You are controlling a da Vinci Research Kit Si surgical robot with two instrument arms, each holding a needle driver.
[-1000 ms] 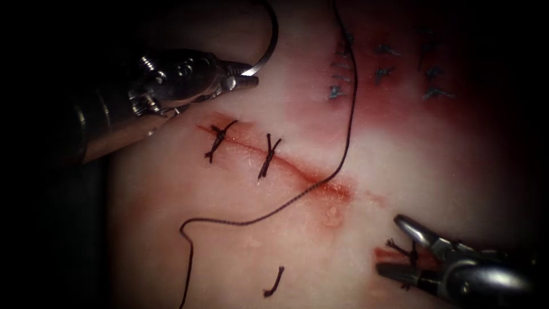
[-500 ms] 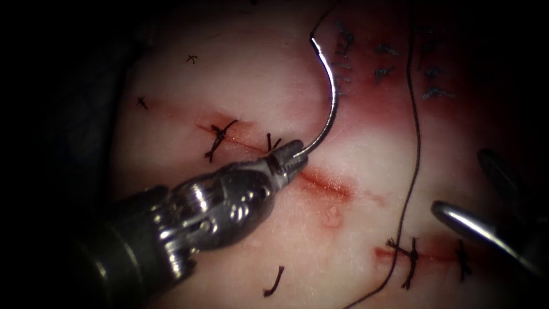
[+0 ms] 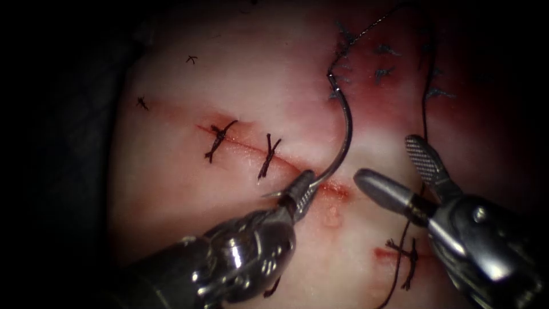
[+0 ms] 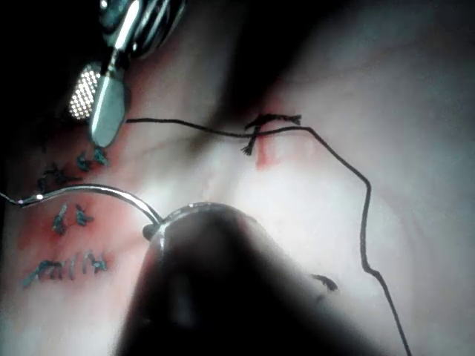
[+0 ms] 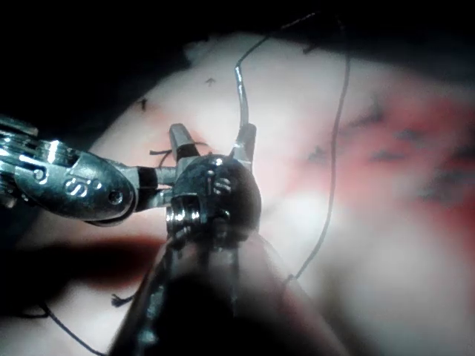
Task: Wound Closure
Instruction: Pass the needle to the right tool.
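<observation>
My left tool (image 3: 302, 191) has its jaws clamped on the needle (image 3: 345, 134) near its pointed end, right over the unstitched stretch of the cut (image 3: 331, 187) in the tissue (image 3: 171, 189). The needle arcs up from those jaws, free of the tissue, thread (image 3: 426, 97) trailing. My right tool (image 3: 400, 171), just beside, has its jaws spread wide, holding nothing.
</observation>
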